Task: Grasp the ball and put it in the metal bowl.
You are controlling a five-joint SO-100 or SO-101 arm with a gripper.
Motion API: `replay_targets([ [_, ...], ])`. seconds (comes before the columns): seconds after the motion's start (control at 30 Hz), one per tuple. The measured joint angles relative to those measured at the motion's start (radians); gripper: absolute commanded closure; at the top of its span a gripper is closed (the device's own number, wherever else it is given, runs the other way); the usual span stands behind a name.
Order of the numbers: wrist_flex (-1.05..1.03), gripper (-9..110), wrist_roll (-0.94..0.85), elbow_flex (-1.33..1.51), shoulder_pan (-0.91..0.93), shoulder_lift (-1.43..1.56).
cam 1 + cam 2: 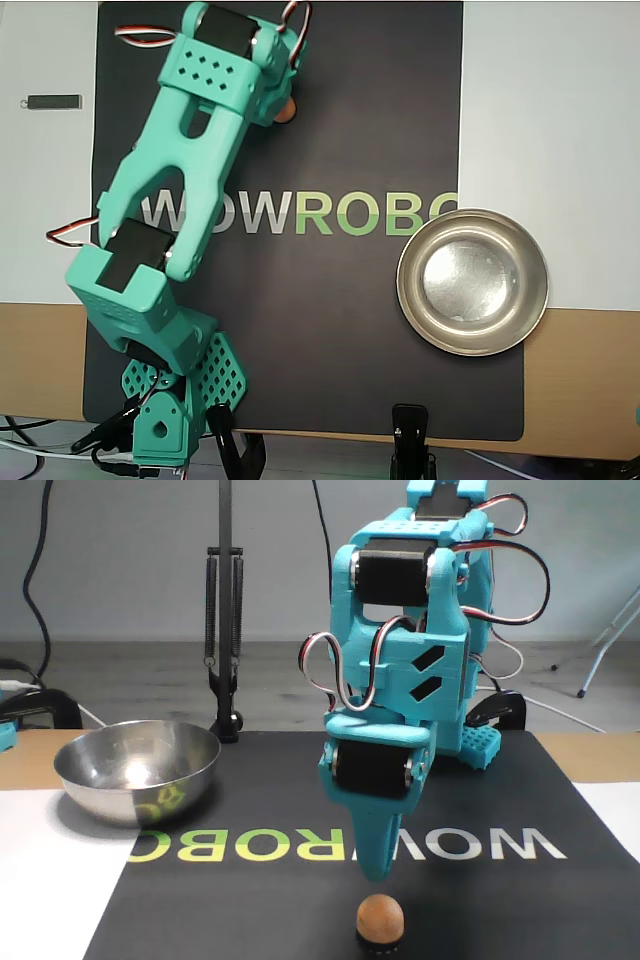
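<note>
The small orange-tan ball [380, 916] rests on a little black base on the dark mat, close to the front edge of the fixed view. My teal gripper [375, 873] points straight down just above and slightly behind it, not touching. Its fingers taper together into one point with no gap showing, and nothing is held. In the overhead view only a sliver of the ball [288, 110] peeks out beside the arm, which hides the fingertips. The metal bowl [137, 768] stands empty at the left of the fixed view, and the bowl [472, 281] lies at the right in the overhead view.
A black mat [380, 120] printed WOWROBO covers the table's middle. A black clamp stand [224, 630] rises behind the bowl. A small dark bar [52, 101] lies on the white surface at the overhead view's left. The arm's base [160, 420] sits at the mat's lower edge.
</note>
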State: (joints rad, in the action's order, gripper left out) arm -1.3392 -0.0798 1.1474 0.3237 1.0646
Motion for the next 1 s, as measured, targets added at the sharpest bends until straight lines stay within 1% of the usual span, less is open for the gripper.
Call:
replay_targets([
  [0.33, 0.000, 100, 0.000, 0.000, 0.000, 0.000],
  [0.4, 0.000, 94, 0.000, 0.000, 0.000, 0.000],
  [0.5, 0.000, 83, 0.000, 0.000, 0.000, 0.000],
  [0.57, 0.000, 80, 0.000, 0.000, 0.000, 0.000],
  [1.0, 0.000, 80, 0.000, 0.000, 0.000, -0.040],
])
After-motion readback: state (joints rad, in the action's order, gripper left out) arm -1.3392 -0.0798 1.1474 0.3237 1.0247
